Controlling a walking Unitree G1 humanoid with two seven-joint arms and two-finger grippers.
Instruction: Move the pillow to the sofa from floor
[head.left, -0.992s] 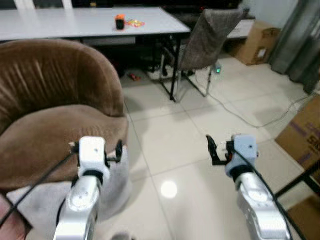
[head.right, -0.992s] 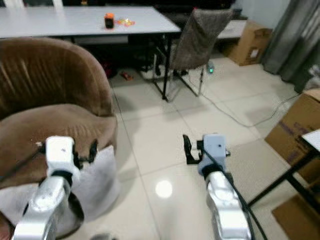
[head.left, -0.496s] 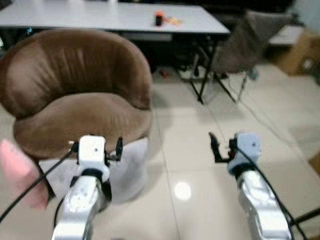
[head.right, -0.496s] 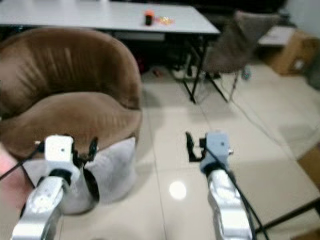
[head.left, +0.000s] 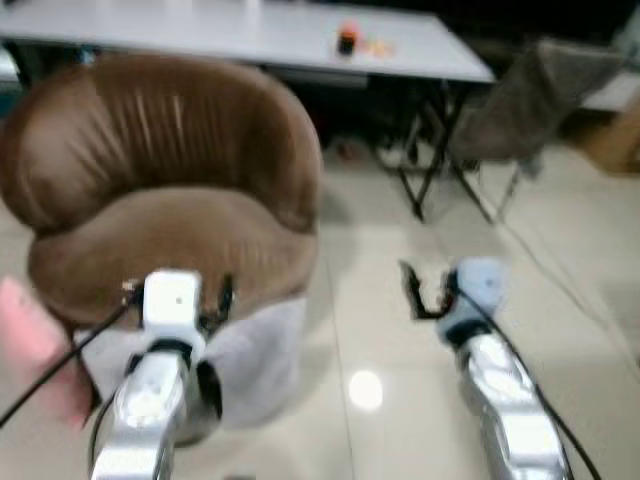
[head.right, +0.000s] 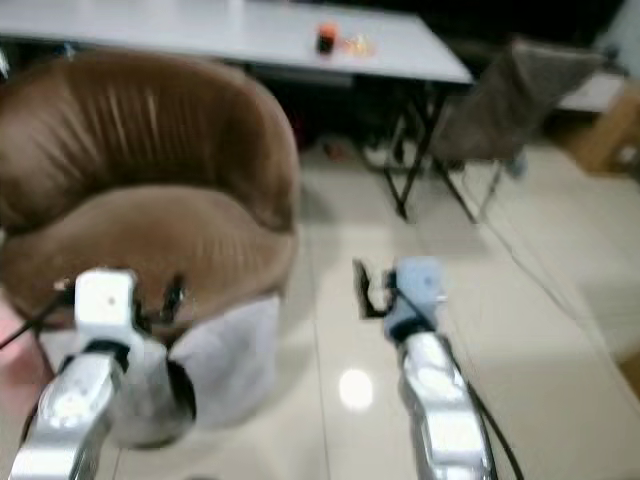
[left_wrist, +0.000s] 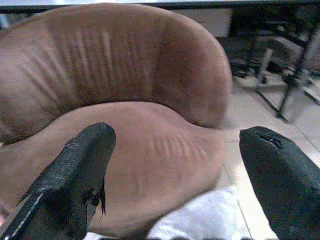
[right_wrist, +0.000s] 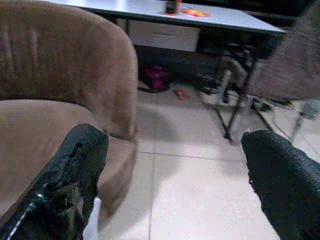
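Brown sofa (head.left: 160, 190) seat open from above, curved backrest walls its far side; white pillow (head.left: 255, 355) on the floor against the sofa's front edge, blocking low approach there; bare tiled floor (head.left: 380, 300) beside the sofa gives free passage; counter (head.left: 250, 35) legs and grey chair (head.left: 530, 95) close off the far floor edge.

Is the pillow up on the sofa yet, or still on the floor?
On the floor: the white pillow leans against the brown sofa front, below its bare seat.
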